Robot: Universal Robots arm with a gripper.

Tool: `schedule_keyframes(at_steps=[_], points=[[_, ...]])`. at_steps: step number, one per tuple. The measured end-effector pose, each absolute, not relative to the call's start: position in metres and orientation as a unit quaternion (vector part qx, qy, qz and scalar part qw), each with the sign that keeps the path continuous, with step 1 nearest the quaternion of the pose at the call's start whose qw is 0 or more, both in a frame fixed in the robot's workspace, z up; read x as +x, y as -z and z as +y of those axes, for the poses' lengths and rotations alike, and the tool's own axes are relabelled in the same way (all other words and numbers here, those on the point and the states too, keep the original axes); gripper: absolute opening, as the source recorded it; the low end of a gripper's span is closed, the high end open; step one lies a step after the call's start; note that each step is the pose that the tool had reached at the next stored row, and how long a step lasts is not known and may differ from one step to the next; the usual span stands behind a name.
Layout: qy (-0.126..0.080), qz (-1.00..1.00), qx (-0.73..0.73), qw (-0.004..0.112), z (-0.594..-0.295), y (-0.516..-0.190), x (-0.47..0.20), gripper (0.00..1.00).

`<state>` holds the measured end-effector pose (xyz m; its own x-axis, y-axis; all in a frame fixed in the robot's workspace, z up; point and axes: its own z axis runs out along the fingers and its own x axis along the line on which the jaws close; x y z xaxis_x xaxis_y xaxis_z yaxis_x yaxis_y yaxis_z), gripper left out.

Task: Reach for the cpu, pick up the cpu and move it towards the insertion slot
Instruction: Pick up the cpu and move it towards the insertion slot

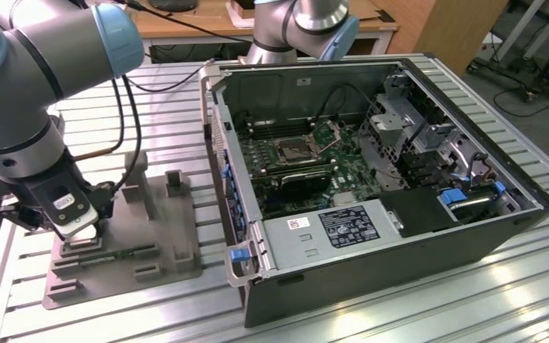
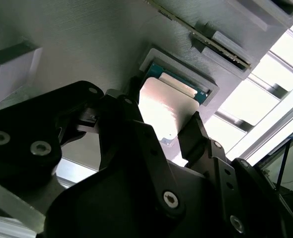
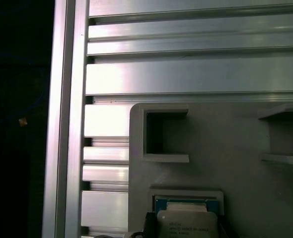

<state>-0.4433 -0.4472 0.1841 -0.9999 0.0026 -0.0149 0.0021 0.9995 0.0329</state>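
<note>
A counter (image 1: 446, 307) of ribbed aluminium slats carries everything in the exterior view. On the exterior view's right it bears a large open computer case (image 1: 351, 282), lying on its side with its inside facing up. The robot arm (image 1: 26, 86), grey with pale blue caps, reaches down at the exterior view's left, and a second arm of the same kind (image 1: 299, 28) stands behind the case. Beside the case, at the exterior view's left, lies the grey tray (image 1: 160, 236), a moulded plastic block with raised posts and recesses. A thin green memory stick (image 1: 112, 255) lies along its near part. Inside the case sits the green motherboard (image 1: 351, 161), and on it the insertion slot (image 1: 294, 148), a square metal-framed socket with a dark centre, well apart from the tray. The black gripper (image 1: 76, 232) hangs low over the tray's corner. In both wrist views the cpu (image 2: 169, 99) (image 3: 187, 225) lies flat in a shallow square recess of the tray, silver top upward, with a green edge showing around it. The gripper (image 2: 165, 111) straddles it. Its fingers (image 2: 193, 130) stand against two opposite edges of the cpu with no gap to be seen, clamped on the chip where it rests.
</note>
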Motion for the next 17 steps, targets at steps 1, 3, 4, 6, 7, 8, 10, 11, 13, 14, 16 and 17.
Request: schedule_keyframes(at_steps=[1,3,4,6,7,8,10,11,13,14,16,17], points=[[-0.016,1.000,0.001,0.007,-0.447,-0.184,-0.443,0.55],[-0.016,1.000,0.001,0.007,-0.447,-0.185,-0.443,0.55],[-0.016,1.000,0.001,0.007,-0.447,-0.186,-0.443,0.55],[-0.016,1.000,0.001,0.007,-0.447,-0.187,-0.443,0.55],[-0.016,1.000,0.001,0.008,-0.447,-0.188,-0.443,0.55],[-0.016,1.000,0.001,0.007,-0.447,-0.189,-0.443,0.55],[-0.017,1.000,0.001,0.007,-0.447,-0.190,-0.443,0.55],[-0.017,1.000,0.001,0.007,-0.447,-0.191,-0.443,0.55],[-0.017,1.000,0.001,0.008,-0.447,-0.193,-0.443,0.55],[-0.017,1.000,0.001,0.008,-0.447,-0.194,-0.443,0.55],[-0.017,1.000,0.001,0.008,-0.447,-0.196,-0.443,0.55],[-0.017,1.000,0.001,0.007,-0.447,-0.197,-0.443,0.55]])
